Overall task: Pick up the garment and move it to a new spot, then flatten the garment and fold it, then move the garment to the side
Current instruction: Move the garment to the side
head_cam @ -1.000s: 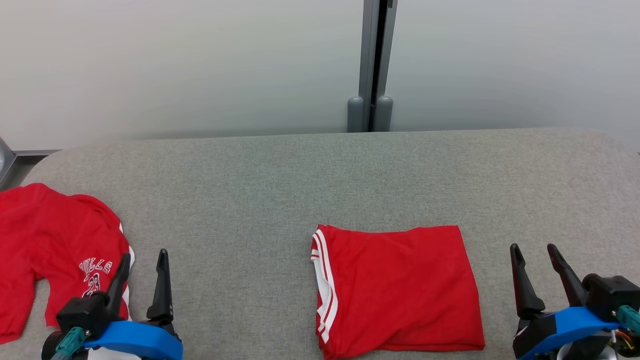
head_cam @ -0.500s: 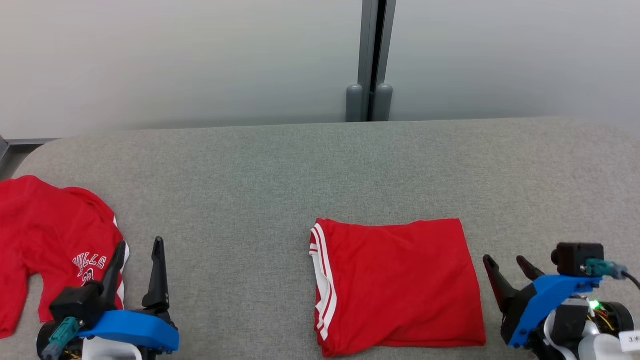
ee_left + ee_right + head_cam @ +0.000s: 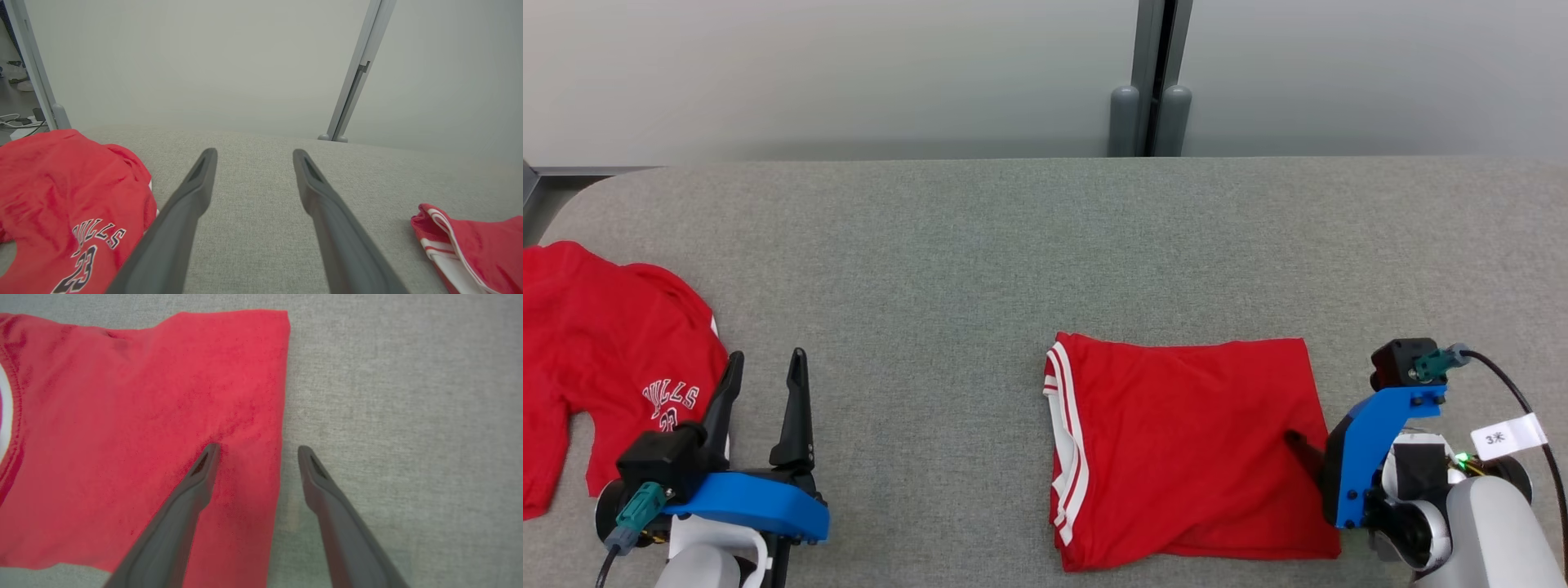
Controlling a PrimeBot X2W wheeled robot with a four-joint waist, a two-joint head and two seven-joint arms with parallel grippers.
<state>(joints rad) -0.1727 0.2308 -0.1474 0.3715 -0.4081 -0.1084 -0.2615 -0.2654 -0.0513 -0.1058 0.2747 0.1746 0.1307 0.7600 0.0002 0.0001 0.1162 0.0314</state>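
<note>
Jaws wide, the right tool (image 3: 257, 451) straddles the folded garment (image 3: 1192, 449) at its right edge, one finger on cloth, one over the table (image 3: 931, 245), placed to pinch it. The left tool (image 3: 768, 363) stands wide and empty.

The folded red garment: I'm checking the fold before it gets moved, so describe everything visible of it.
The folded red garment is soft fabric folded into a rectangle, white stripes along its left edge, lying flat on the grey surface. The open right claw straddles its right edge, one finger on the puckered cloth.
</note>
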